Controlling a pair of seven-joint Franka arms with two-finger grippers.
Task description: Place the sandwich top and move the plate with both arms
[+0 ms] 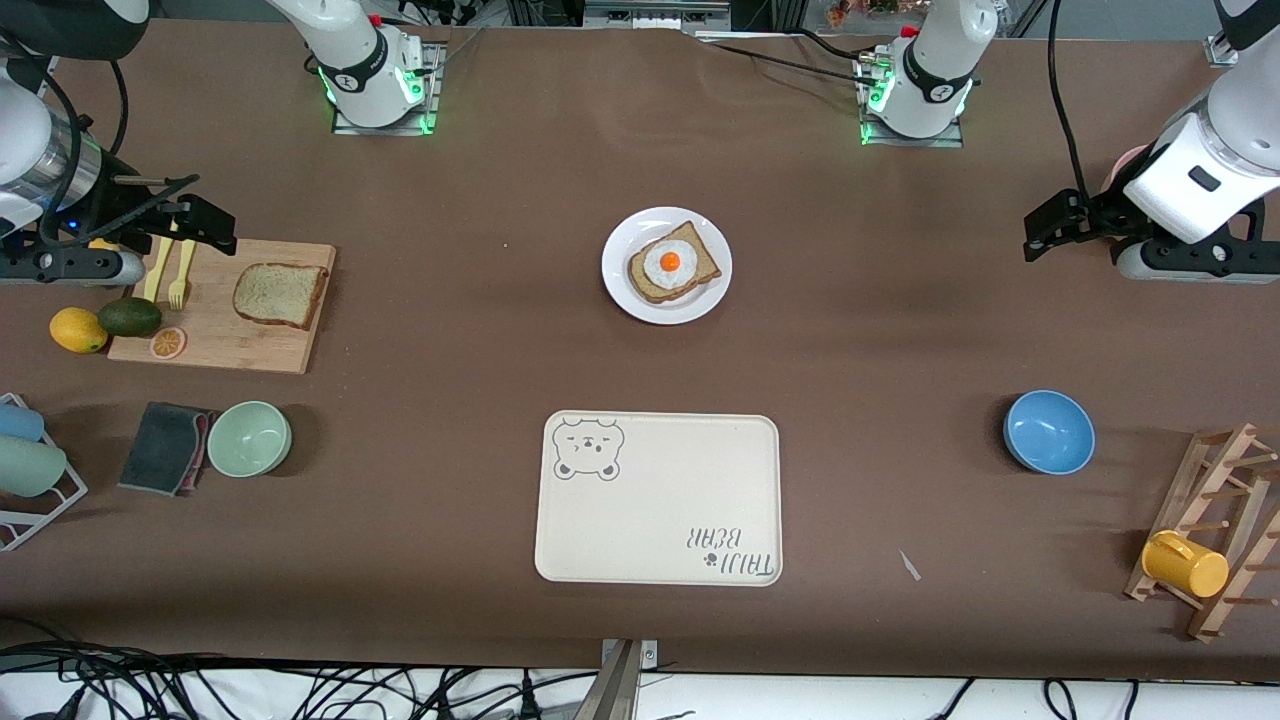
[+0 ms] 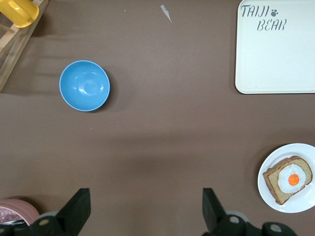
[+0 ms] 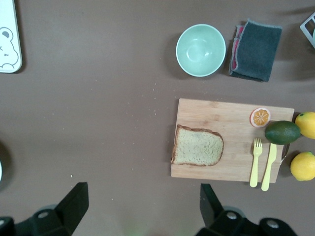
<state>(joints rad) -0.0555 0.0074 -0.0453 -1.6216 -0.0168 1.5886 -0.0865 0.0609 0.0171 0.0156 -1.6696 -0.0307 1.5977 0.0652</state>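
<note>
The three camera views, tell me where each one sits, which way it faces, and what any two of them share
Front view: high across the table, facing both arm bases, showing the left gripper and right gripper, both open and waiting.
Left wrist view: on the left wrist, looking down at the blue bowl and plate, own fingers showing.
Right wrist view: on the right wrist, looking down at the cutting board with the sandwich top, own fingers showing.
Shared: both wrist views catch the bear tray.

desk (image 1: 450, 330): brown | plate (image 1: 620, 290): plain white | sandwich top (image 1: 280, 294): light brown, darker crust | egg (image 1: 669, 262): white, orange yolk | tray (image 1: 660, 520): cream, grey bear print and lettering | bowls: blue (image 1: 1048, 431), pale green (image 1: 249, 438) | mug (image 1: 1185, 564): yellow
</note>
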